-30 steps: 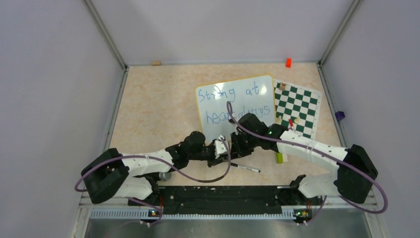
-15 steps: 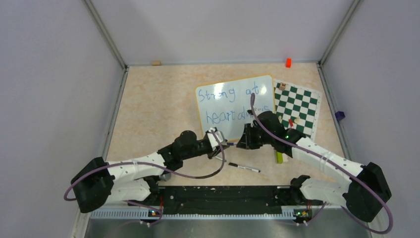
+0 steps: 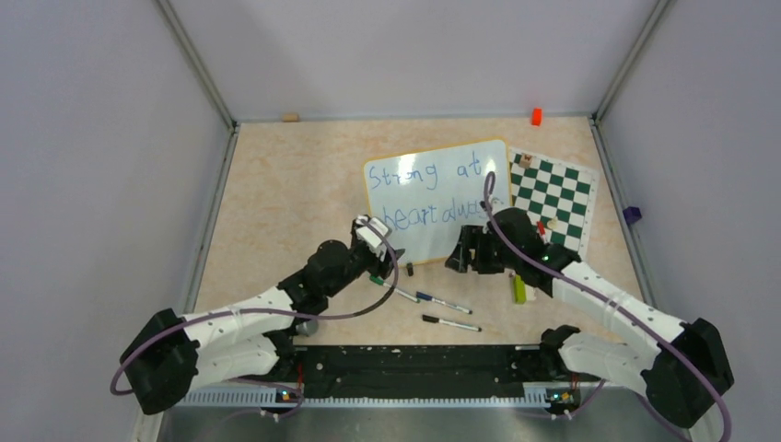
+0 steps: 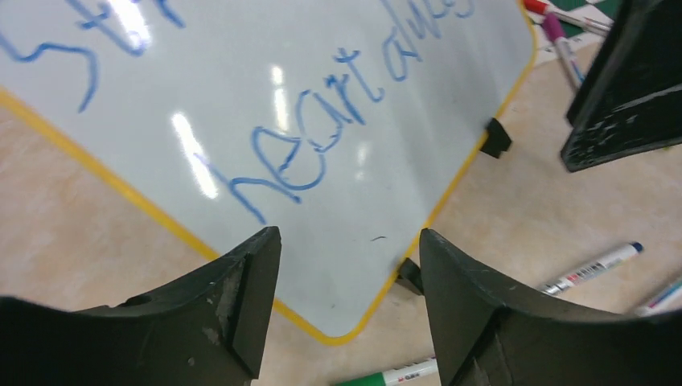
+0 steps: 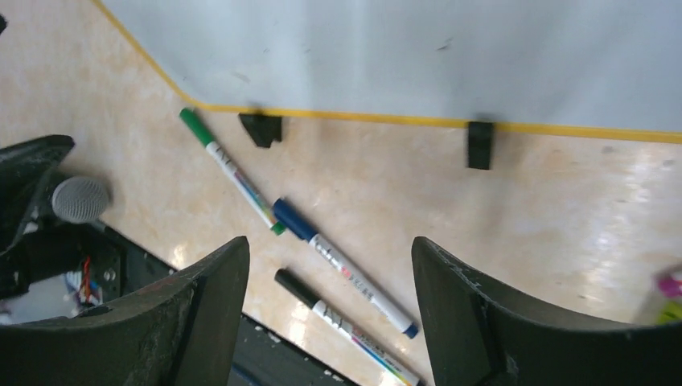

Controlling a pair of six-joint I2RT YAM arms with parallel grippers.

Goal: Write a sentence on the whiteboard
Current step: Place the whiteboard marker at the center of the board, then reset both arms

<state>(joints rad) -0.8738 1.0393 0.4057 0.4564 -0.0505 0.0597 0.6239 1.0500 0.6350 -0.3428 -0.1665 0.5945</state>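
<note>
The beige table [image 3: 276,203] carries the whiteboard [image 3: 424,241] at its far middle, the board's right edge just beside the green-and-white chessboard [image 3: 553,198]. The board is glossy white with rounded corners, a thin yellow-orange rim and two black clip feet [image 5: 480,145] on its near edge. The sentence [image 3: 414,173] runs in blue handwriting over two lines — "Strong at" above, "heart" and a further word below, its end hidden by my right arm. My left gripper [image 4: 346,241] hangs over the near-left corner, jaws wide and empty; my right gripper [image 5: 330,249] hovers by the near edge, equally spread, holding nothing. Near of the board lie three pens — a green marker [image 5: 229,170], a blue-capped marker [image 5: 342,265] and a black-capped marker [image 5: 338,322].
</note>
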